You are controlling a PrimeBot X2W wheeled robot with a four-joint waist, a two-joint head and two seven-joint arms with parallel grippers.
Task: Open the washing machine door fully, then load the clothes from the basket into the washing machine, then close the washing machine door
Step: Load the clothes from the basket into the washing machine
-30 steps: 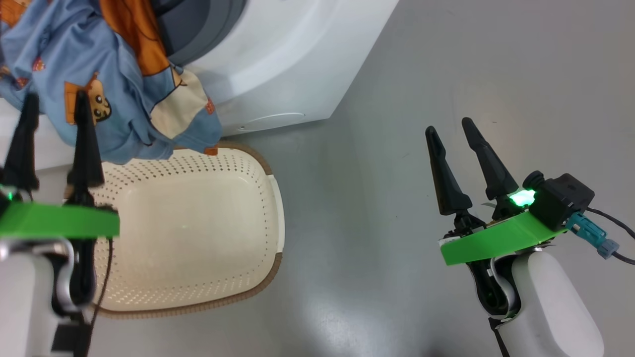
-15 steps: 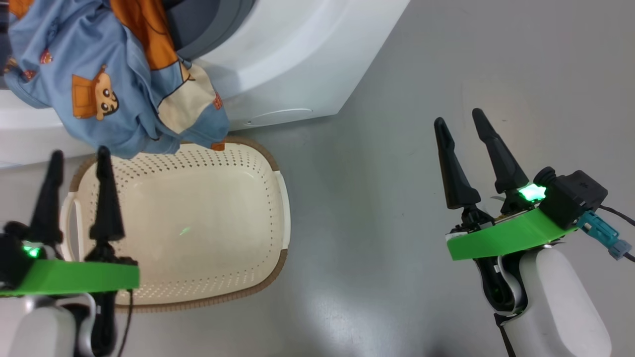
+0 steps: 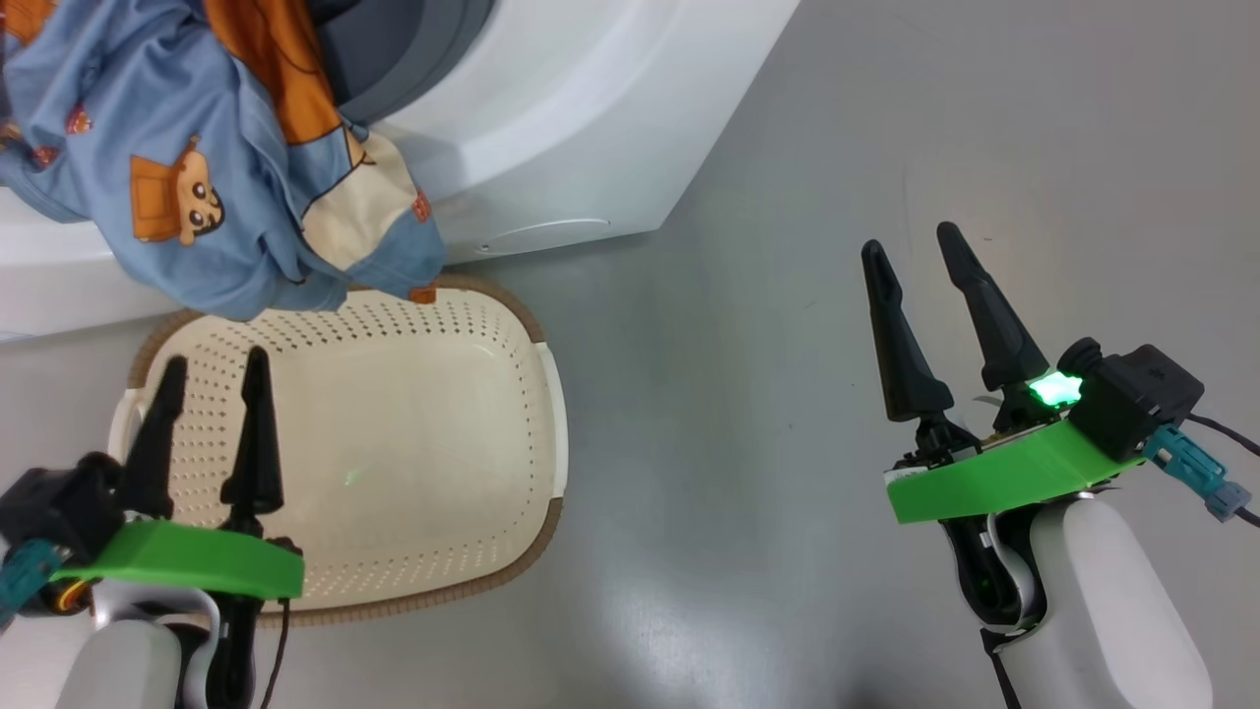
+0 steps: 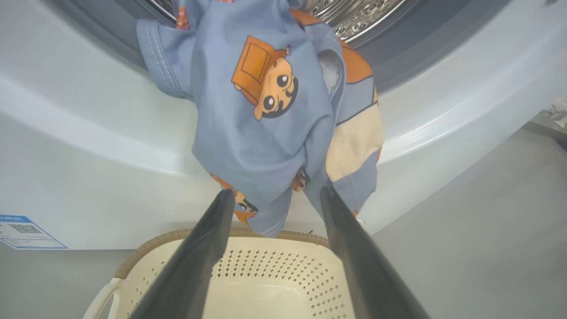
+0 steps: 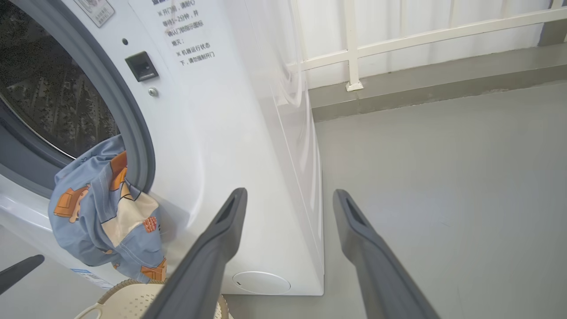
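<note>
The light-blue clothes [image 3: 217,167] with orange cartoon figures hang out of the washing machine [image 3: 591,128] opening, over its front lip and down above the basket [image 3: 413,443]. The cream perforated basket holds nothing. My left gripper [image 3: 215,359] hovers open over the basket's near left part, apart from the clothes. In the left wrist view the left gripper [image 4: 275,191] points at the hanging clothes [image 4: 261,124], nothing between its fingers. My right gripper [image 3: 911,238] stands open over bare floor to the right. The washing machine door is out of view.
The right wrist view shows the machine's right side [image 5: 212,124], the steel drum [image 5: 53,102], a round cover [image 5: 261,282] low on its front and a white railing [image 5: 354,44] beyond. A blue label [image 4: 26,230] sits low on the machine. Grey floor [image 3: 787,551] spreads to the right.
My left gripper has drawn back and down from the hanging clothes to above the basket, still open. The clothes stay draped at the opening. The right arm has barely moved.
</note>
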